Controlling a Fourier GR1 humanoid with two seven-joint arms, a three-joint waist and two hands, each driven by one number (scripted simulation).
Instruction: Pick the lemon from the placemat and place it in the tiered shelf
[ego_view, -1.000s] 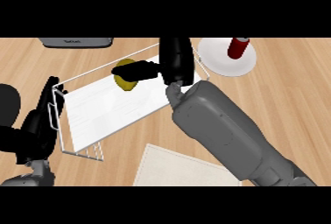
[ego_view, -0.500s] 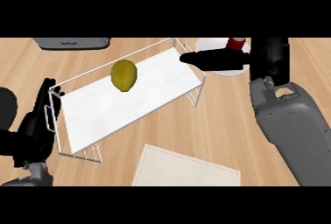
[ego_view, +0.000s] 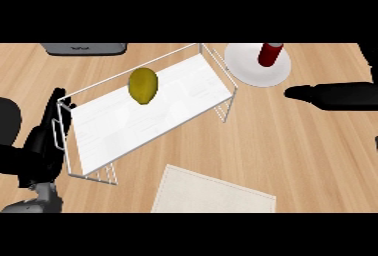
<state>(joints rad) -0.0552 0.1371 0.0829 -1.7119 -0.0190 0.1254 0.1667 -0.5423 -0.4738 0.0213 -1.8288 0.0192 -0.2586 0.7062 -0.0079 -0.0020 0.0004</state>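
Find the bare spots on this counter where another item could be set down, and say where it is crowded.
Free: the wood between the shelf, the plate and the placemat, below the right hand; also most of the shelf's white top beside the lemon. Crowded: the shelf's left end, where the left hand rests against the wire.

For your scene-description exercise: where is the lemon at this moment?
In the head view, the lemon lies on the white tiered shelf, toward its far side, left of the white plate.
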